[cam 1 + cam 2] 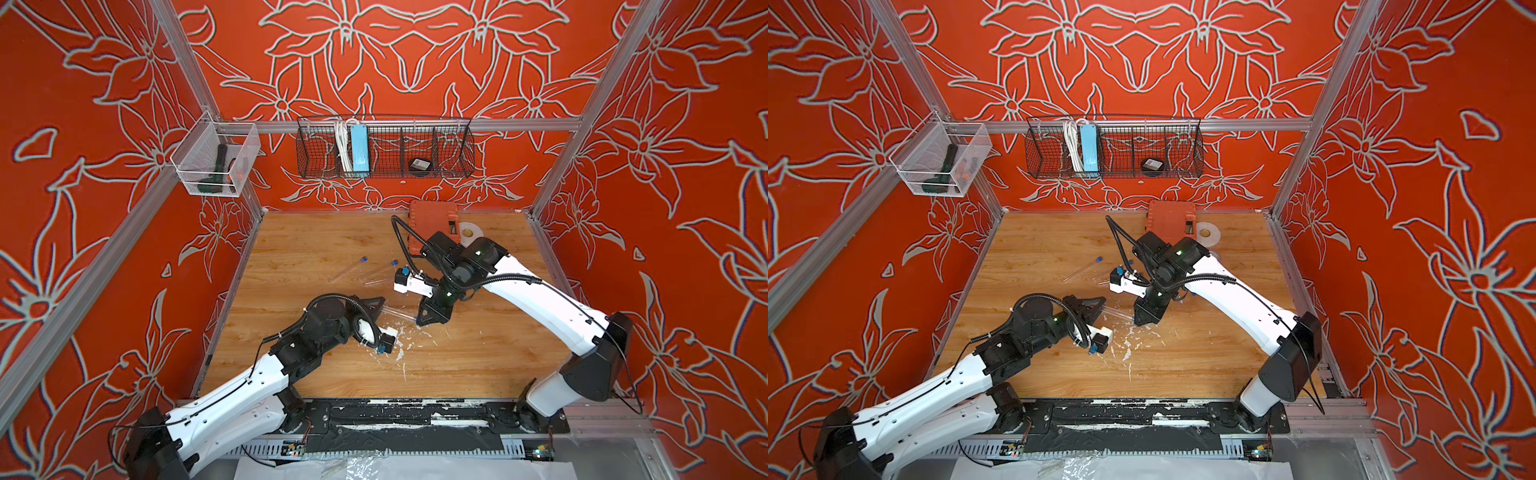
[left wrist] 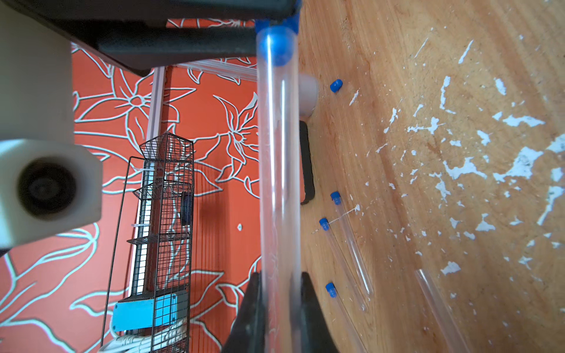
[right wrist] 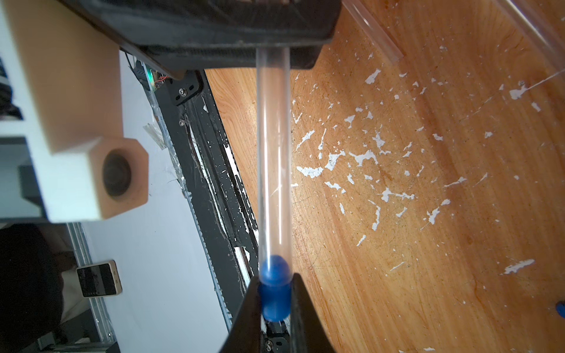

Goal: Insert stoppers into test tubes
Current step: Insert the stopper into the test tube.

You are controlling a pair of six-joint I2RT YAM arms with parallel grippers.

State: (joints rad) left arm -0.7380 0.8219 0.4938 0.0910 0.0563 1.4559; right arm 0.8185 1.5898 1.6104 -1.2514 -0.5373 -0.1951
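Mid-desk, well away from the wooden desk [image 1: 311, 245] edges, left end effector [image 2: 280, 278] clamps a slim clear test tube [image 3: 273, 152]; right end effector [image 3: 275, 277] clamps the small blue stopper [image 3: 275, 301] in its mouth.

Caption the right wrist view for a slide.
Right gripper holds a blue stopper at the mouth of a clear test tube gripped by the left gripper.

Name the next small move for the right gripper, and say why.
Probably press the right gripper a little toward the left gripper, along the axis of the test tube that the left gripper grips. The rounded tip of the blue stopper sits inside the tube's mouth, but most of its body is outside, between the right jaws, so it looks only partly seated.
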